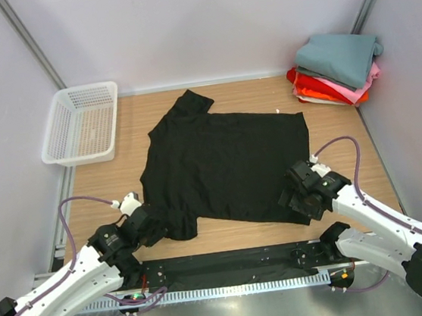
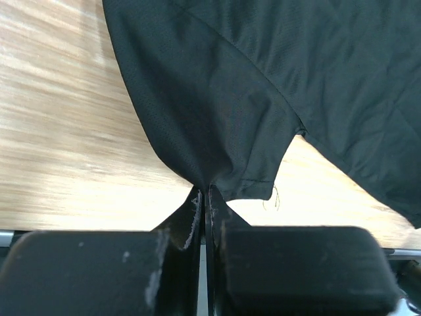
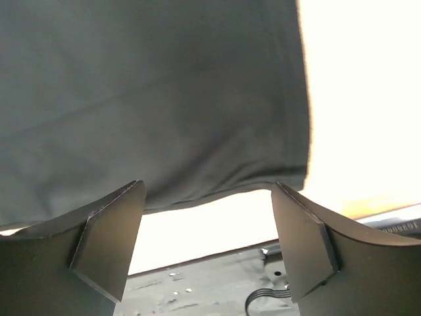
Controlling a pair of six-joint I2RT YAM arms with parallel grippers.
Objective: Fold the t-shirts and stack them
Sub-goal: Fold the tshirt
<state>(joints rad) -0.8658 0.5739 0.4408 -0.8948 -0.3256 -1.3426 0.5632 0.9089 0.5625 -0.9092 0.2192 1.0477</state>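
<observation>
A plain black t-shirt point(image 1: 226, 160) lies spread flat in the middle of the wooden table. My left gripper point(image 1: 151, 224) is shut on the shirt's near-left sleeve corner; in the left wrist view the cloth point(image 2: 217, 99) is pinched between the closed jaws at my gripper point(image 2: 205, 192). My right gripper point(image 1: 295, 196) is open at the shirt's near-right hem corner; in the right wrist view the hem point(image 3: 197, 118) lies just beyond my spread gripper point(image 3: 207, 224), untouched. A stack of folded shirts, teal-grey point(image 1: 340, 55) over pink, red-orange and white, sits at the far right corner.
A white plastic mesh basket point(image 1: 81, 123) stands at the far left. White walls close in the table on three sides. A black strip point(image 1: 231, 266) runs along the near table edge between the arm bases.
</observation>
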